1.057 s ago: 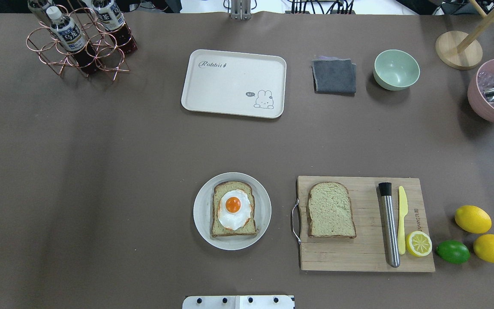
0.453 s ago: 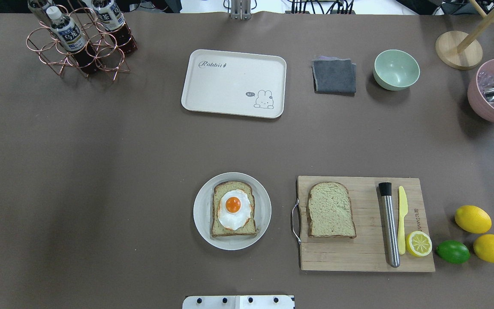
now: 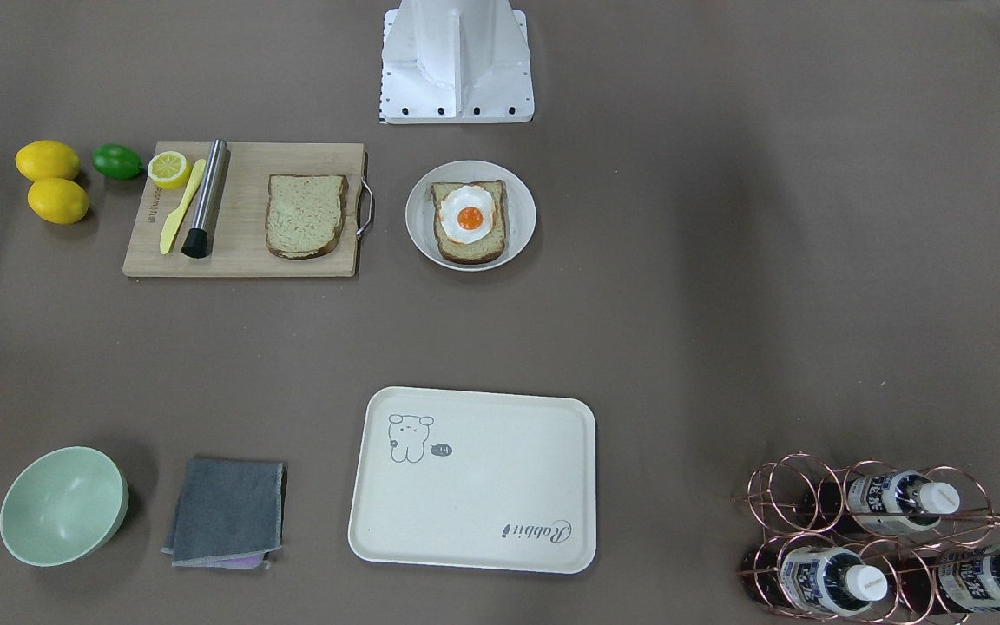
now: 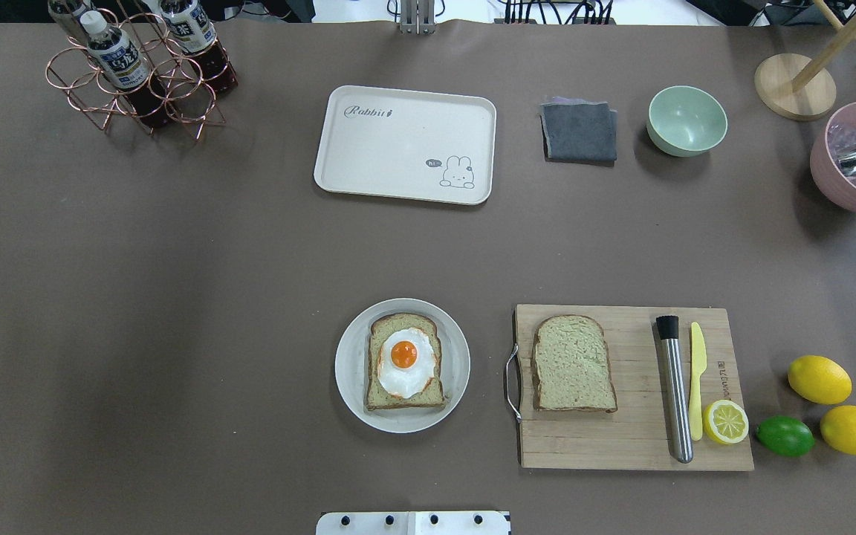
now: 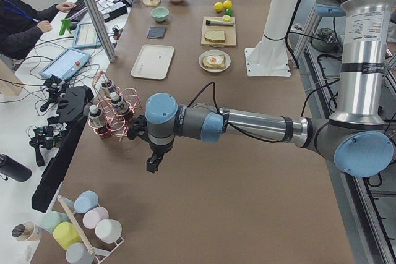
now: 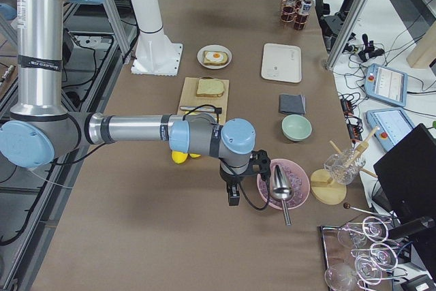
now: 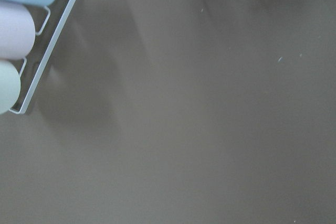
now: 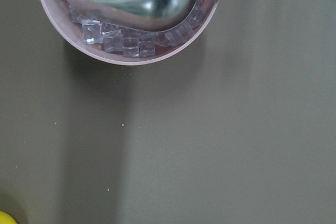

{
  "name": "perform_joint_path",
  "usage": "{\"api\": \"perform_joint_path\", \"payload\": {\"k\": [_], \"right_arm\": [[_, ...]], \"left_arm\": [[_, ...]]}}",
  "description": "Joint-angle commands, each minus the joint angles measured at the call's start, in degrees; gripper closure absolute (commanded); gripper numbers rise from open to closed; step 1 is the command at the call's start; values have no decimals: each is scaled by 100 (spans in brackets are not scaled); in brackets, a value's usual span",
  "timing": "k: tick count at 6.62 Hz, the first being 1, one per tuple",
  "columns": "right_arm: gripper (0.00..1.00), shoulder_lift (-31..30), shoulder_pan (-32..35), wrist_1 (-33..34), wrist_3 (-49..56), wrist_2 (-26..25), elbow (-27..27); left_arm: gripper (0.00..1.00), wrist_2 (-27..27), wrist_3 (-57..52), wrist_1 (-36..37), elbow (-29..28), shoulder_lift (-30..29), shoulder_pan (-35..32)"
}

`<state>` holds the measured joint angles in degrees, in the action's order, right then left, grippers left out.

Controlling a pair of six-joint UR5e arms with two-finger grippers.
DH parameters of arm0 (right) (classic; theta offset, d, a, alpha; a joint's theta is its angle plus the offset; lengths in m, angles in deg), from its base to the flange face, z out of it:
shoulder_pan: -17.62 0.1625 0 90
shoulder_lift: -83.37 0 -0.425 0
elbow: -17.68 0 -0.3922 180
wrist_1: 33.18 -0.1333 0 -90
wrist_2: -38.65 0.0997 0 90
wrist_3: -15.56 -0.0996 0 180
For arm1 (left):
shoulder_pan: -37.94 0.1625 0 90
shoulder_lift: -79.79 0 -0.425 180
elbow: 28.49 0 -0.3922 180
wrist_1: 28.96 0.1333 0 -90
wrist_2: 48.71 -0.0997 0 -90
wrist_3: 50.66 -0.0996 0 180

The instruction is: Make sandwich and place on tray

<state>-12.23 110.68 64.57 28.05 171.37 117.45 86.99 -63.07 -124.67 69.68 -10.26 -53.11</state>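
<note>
No diff vs overhead shots 1.1 s and 0.5 s back: nothing shifted. Slices not stacked yet.

Egg slice (image 4: 380, 397): flat on plate (image 4: 350, 371), fried egg (image 4: 403, 358) on top. Domed crust end away from robot base, long axis running base to far edge.

2nd slice (image 4: 573, 363): flat on cutting board (image 4: 621, 446), just beside plate on robot's right. Same heading, domed end away from base, apart from egg slice.

Tray (image 4: 398, 148): beyond plate, away from base, approx straight ahead. Long axis crosswise to slices. "Rabbit" script at far corner on robot's left, cartoon drawing at near corner on robot's right.

Left claw (image 5: 151, 164): side view only. Points down over tabletop (image 4: 175, 297), well off plate toward robot's left. How far open: can't tell.

Right claw (image 6: 233, 197): side view only. Points down, well off plate toward robot's right, past board. Opening: can't tell.
</note>
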Motion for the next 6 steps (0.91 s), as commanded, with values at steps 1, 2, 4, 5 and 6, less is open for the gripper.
{"api": "perform_joint_path", "payload": {"k": [1, 2, 4, 5, 6], "right_arm": [[0, 15, -7, -2, -1, 9, 8], [0, 6, -7, -2, -1, 9, 8], [0, 15, -7, -11, 43, 0, 8], [0, 6, -42, -637, 17, 18, -1], [0, -29, -94, -1087, -79, 105, 25]], "left_arm": [[1, 488, 361, -219, 254, 92, -9], [1, 1015, 396, -498, 229, 276, -9], [2, 1003, 1167, -1087, 124, -106, 313], [1, 1072, 1222, -1281, 88, -214, 473], [0, 1082, 1266, -1292, 184, -223, 596]]}}
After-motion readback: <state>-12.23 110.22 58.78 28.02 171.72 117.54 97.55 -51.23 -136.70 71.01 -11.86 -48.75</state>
